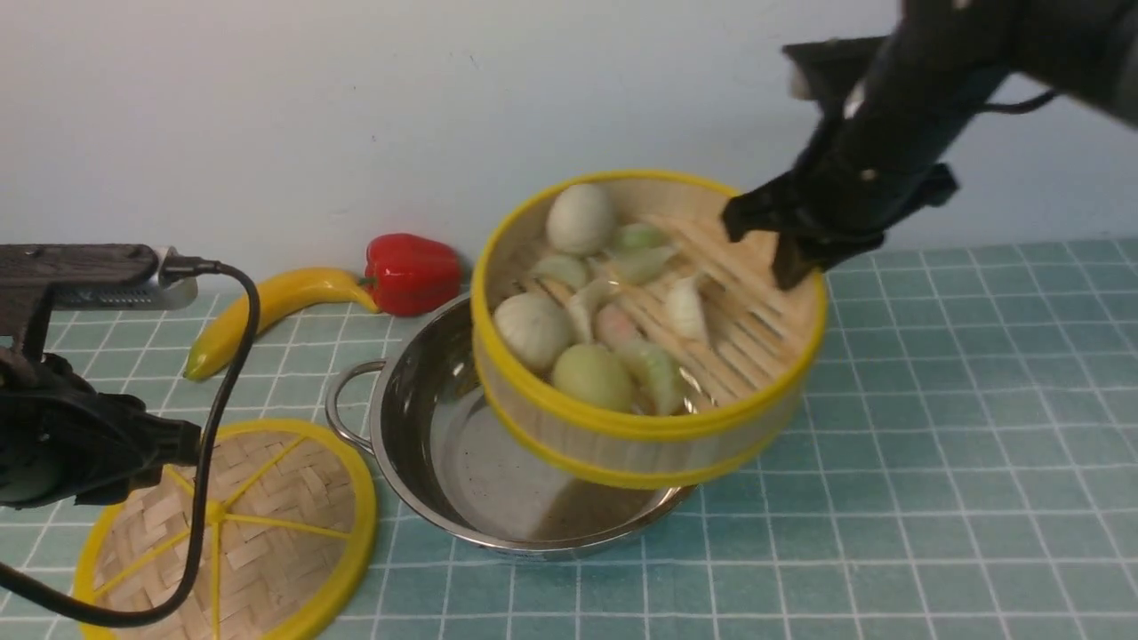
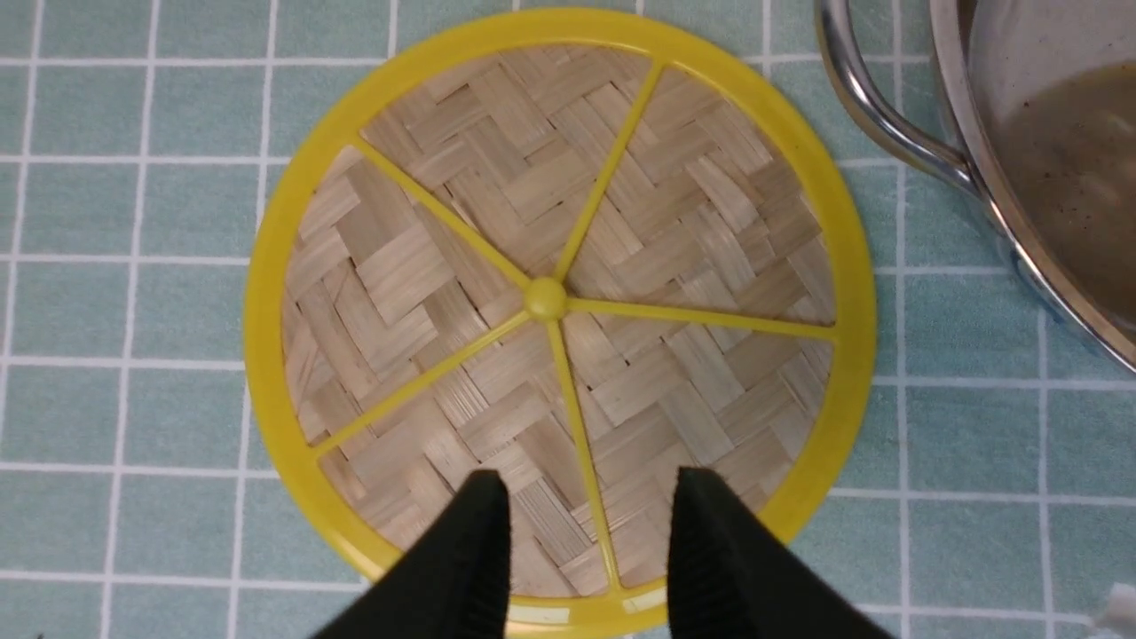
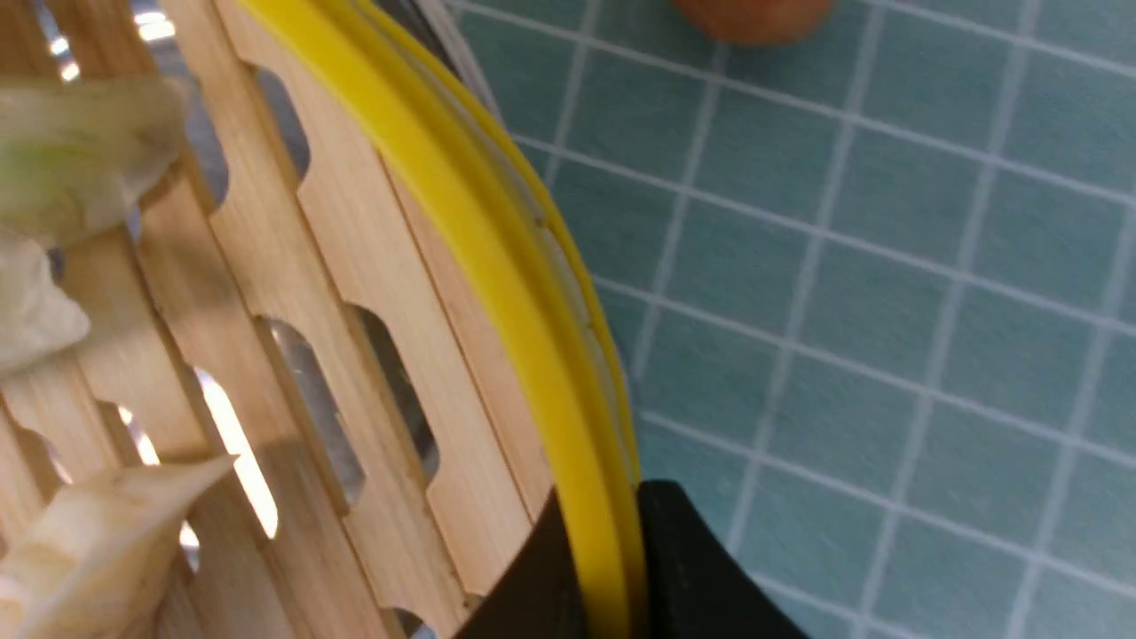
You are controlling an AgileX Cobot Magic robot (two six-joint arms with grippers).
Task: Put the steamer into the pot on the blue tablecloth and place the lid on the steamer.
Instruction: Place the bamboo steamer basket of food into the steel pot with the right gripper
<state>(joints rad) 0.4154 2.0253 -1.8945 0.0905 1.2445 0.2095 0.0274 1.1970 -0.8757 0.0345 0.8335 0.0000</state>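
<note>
R end effector clamps steamer rim, tilted over pot.

No legible text, label, brand, number or sign was found on any surface in the three views.

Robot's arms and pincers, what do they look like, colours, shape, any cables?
Both arms are matte black, no markings visible. A thick black cable loops past the left arm; a thin black wire trails from the right arm. The left pincer and right pincer each have two black tapering fingers.
</note>
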